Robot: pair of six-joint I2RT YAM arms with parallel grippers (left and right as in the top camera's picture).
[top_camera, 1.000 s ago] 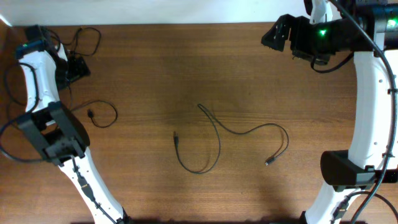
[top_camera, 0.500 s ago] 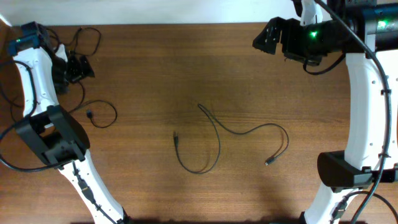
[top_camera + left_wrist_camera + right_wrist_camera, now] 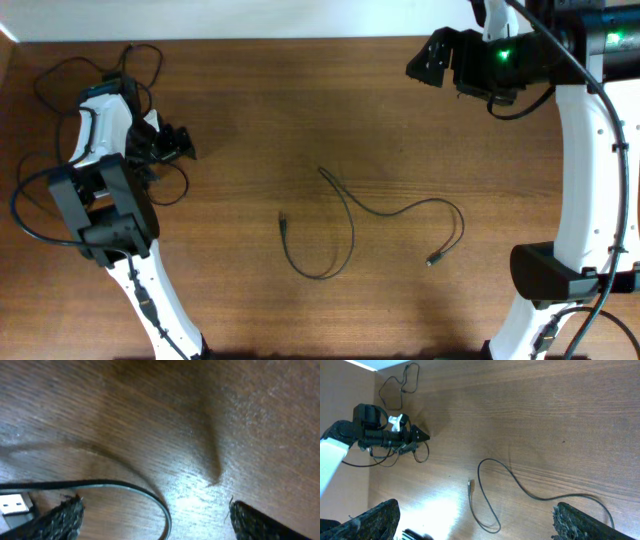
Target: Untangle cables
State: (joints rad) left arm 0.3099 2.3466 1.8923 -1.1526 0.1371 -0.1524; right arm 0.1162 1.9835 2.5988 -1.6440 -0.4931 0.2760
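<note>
The long cable [image 3: 352,232] lay loose in the middle of the wooden table [image 3: 250,110], nearest the arms' bases. It had a small plug end [image 3: 283,218] at its left and a deep loop sagging toward the near edge. From there it rose to a peak and ran right in a shallow wave to a second end [image 3: 432,261]. It was one cord, not two meeting at the peak. Neither gripper touched it.

Farther back on the left, the left gripper [image 3: 180,146] hung low over the table, its jaws spread wide and nothing clasped between them. Its wrist camera showed a second cable [image 3: 131,486] lying flat on the wood. The cable curved under the gap between the two textured fingertips [image 3: 60,519], apart from both, with a silver plug [image 3: 13,505] just beside one tip. From overhead, that cable formed a small loop beside and partly beneath the gripper.

At the far left corner a third cable [image 3: 401,380] lay in loose loops near the table's back edge, well apart from the long cable.

On the far right, the right gripper [image 3: 422,60] was held high above the table, jaws fully parted and empty. Its camera looked down across the whole tabletop.
</note>
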